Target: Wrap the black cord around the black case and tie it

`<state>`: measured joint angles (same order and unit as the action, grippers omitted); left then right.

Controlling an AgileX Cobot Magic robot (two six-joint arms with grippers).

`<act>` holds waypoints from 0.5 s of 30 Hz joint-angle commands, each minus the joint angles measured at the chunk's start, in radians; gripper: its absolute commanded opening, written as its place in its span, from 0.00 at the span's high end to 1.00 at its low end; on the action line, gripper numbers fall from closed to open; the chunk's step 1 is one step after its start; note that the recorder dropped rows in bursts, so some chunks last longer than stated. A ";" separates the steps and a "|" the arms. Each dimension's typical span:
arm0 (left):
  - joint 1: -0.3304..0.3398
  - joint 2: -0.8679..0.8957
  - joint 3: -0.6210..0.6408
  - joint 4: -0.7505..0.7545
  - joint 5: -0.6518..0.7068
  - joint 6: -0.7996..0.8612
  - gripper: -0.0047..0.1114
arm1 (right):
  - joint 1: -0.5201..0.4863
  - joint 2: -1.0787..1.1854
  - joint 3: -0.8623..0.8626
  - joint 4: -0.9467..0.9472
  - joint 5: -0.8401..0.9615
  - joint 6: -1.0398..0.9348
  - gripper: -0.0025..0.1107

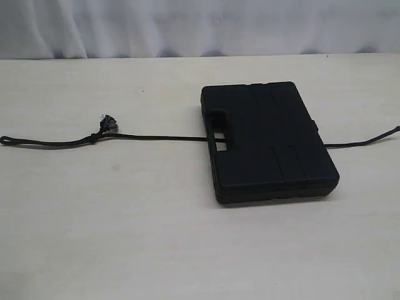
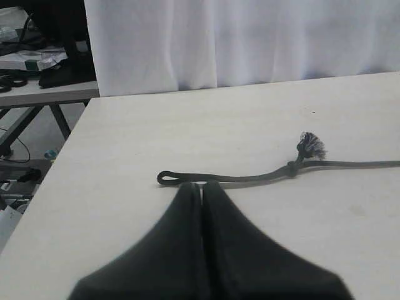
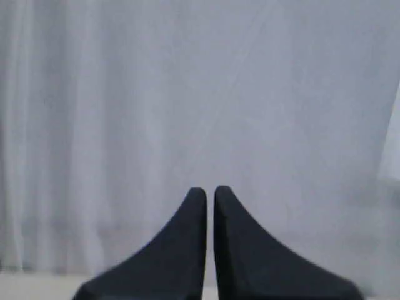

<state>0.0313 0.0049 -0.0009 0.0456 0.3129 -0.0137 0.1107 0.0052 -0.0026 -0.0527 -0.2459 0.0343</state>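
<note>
The black case point(image 1: 265, 140) lies flat on the table, right of centre, its handle slot facing left. The black cord point(image 1: 150, 137) runs straight across the table, passes under the case and comes out on its right point(image 1: 369, 142). A knot with a frayed grey tuft point(image 1: 107, 124) sits near the cord's left end. In the left wrist view the cord point(image 2: 250, 178) ends in a small loop just beyond my left gripper point(image 2: 201, 185), which is shut and empty. My right gripper point(image 3: 210, 190) is shut and empty, facing a white curtain. Neither arm shows in the exterior view.
The pale table point(image 1: 125, 219) has a white curtain point(image 1: 187, 25) behind its far edge. In the left wrist view the table's side edge point(image 2: 59, 162) drops off beside a cluttered bench with dark gear point(image 2: 37, 59).
</note>
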 commanded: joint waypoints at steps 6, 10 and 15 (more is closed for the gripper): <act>-0.010 -0.005 0.001 -0.005 -0.009 0.001 0.96 | -0.004 0.025 -0.201 -0.136 0.009 0.377 0.94; -0.010 -0.005 0.001 -0.005 -0.009 0.001 0.96 | -0.004 0.212 -0.486 -0.143 0.450 0.385 0.72; -0.010 -0.005 0.001 -0.005 -0.009 0.001 0.96 | -0.004 0.551 -0.846 -0.093 1.007 0.243 0.50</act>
<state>0.0313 0.0049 -0.0009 0.0456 0.3129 -0.0137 0.1107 0.4523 -0.7590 -0.1871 0.5896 0.3326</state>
